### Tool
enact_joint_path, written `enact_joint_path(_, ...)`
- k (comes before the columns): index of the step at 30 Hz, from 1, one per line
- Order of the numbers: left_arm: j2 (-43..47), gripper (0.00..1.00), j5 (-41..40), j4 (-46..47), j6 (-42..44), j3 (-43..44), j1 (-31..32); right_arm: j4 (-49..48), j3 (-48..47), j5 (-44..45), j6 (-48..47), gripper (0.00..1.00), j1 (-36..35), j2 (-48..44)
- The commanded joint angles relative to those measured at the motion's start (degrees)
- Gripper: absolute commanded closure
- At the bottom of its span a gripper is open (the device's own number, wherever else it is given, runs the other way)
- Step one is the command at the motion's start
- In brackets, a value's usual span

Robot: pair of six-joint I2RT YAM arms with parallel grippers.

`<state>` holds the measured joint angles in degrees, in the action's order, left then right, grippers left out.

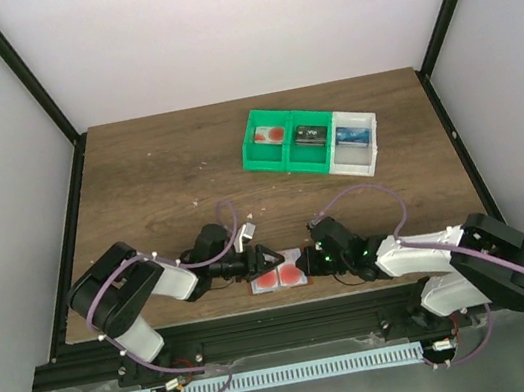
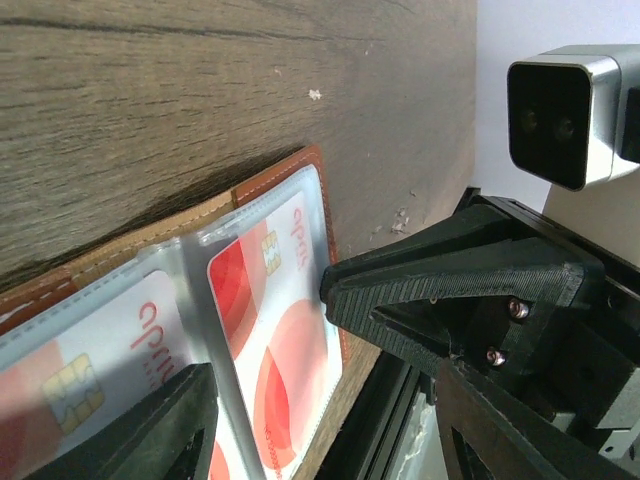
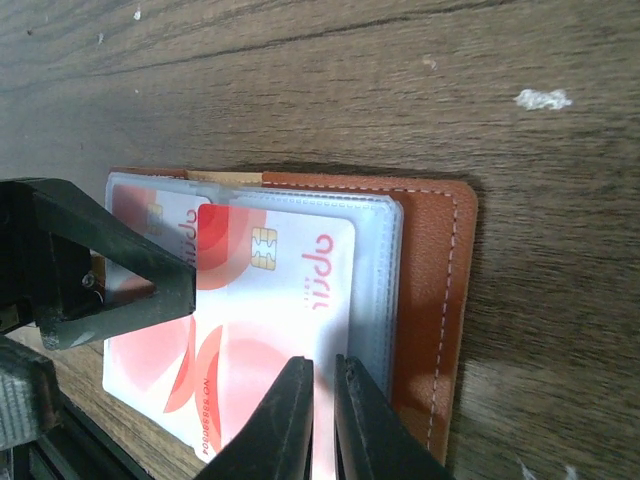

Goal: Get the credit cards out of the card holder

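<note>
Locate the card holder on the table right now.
In the top view, the card holder lies open at the near edge of the table, between the left gripper and the right gripper.

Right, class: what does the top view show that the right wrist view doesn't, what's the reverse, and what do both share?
Only top: the bins at the far side, the left arm and right arm whole. Only right wrist: the chip on the card, stitching on the holder, the right gripper's fingertips over that card. Both: the open holder, the card, the left gripper.
</note>
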<state>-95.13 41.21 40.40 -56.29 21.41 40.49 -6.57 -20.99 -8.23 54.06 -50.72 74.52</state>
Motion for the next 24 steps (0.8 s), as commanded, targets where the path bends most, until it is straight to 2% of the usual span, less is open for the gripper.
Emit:
enact_joint_path(1, -1.5, 0.4, -0.8, -0.5, 1.7, -0.3, -0.2, 0.0, -0.4, -1.0, -0.4, 0.92, -0.2, 1.5)
enact_joint_path(20, -4.1, 0.68, -0.4, 1.2, 1.1, 0.0, -0.2, -0.9, -0.2, -1.3, -0.4, 0.94, -0.2, 2.0)
enact_joint_path(24, -4.4, 0.71, 0.0, 2.3, 0.6, -0.2, -0.2, -1.6, 0.1, -1.6, -0.4, 0.94, -0.2, 2.1)
